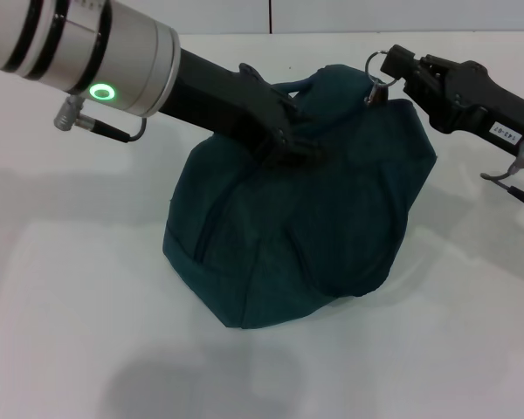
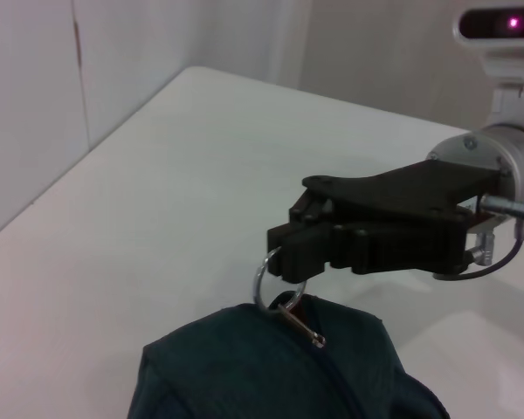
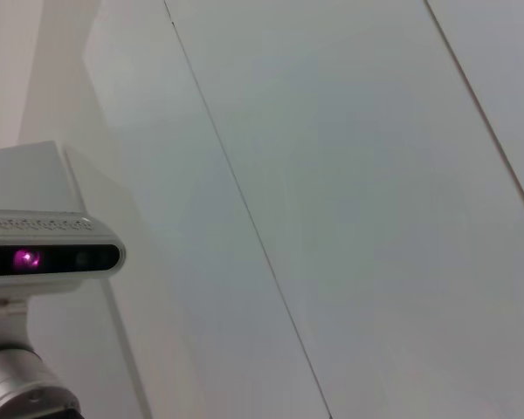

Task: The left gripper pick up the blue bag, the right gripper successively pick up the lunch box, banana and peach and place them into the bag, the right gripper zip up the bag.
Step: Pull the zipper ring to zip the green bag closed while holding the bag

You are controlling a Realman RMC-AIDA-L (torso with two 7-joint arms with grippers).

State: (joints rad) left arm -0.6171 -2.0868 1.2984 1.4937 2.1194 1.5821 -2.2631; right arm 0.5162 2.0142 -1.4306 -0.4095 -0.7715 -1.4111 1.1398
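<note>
The blue bag (image 1: 314,227) sits bulging on the white table, its top closed over. My left gripper (image 1: 288,148) is closing on the fabric at the bag's top, by a loop handle. My right gripper (image 1: 391,66) is at the bag's far right top, shut on the metal ring zip pull (image 1: 375,63). The left wrist view shows the right gripper (image 2: 288,257) pinching the zip pull ring (image 2: 264,281) just above the bag (image 2: 262,375). The lunch box, banana and peach are out of view.
The white table (image 1: 70,279) spreads around the bag, with a pale wall behind it. The right wrist view shows only wall panels and my left wrist camera (image 3: 48,257).
</note>
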